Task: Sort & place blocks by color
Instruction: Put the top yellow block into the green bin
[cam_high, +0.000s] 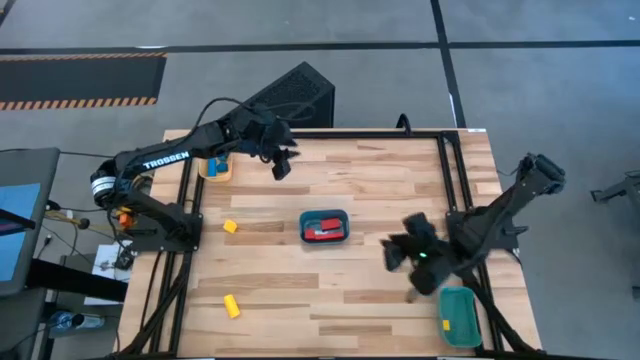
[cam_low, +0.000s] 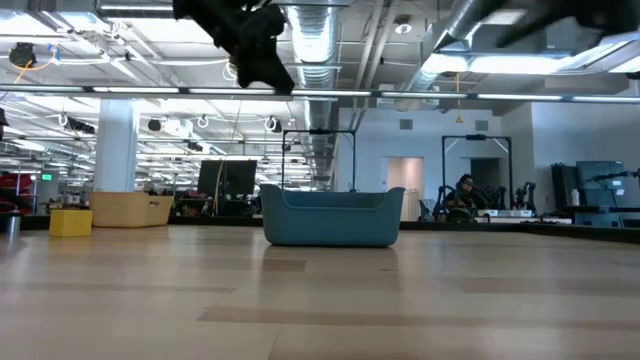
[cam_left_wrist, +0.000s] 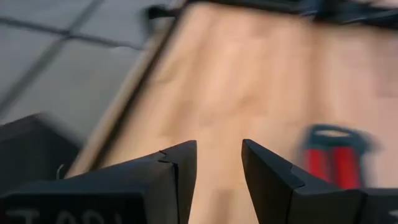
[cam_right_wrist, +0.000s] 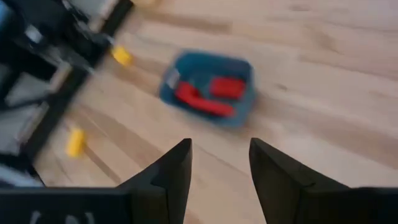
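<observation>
Red blocks lie in the middle teal tray, which also shows in the right wrist view as red blocks in the tray. Blue blocks sit in the yellow-orange tray at the far left. Two yellow blocks lie on the table's left side. My left gripper hovers open above the far part of the table, high over it in the low view. My right gripper is open, to the right of the middle tray.
A second teal tray stands at the near right corner, with a small yellow piece at its edge. A black box sits beyond the far edge. Bare wood lies between the trays and along the near side.
</observation>
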